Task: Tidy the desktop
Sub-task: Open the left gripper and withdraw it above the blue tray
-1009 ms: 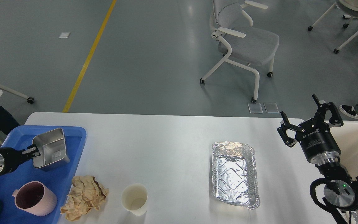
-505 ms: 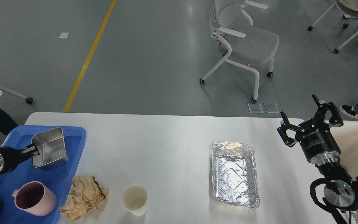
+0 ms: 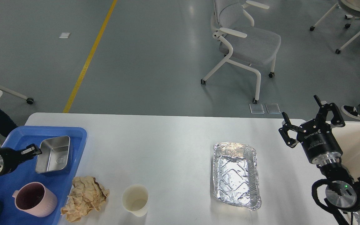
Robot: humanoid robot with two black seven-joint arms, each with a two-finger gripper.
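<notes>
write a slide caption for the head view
Steel container sits in the blue tray; crumpled paper, paper cup and foil pan remain on the desktop.

Single head view, high above the desktop [image 3: 173, 140]; facing forward and down; floor and chairs [image 3: 245, 40] beyond

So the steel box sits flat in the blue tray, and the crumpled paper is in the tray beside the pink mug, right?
Not quite. The head view shows the crumpled paper on the white desktop, just outside the blue tray. The steel box and pink mug are in the tray.
</notes>
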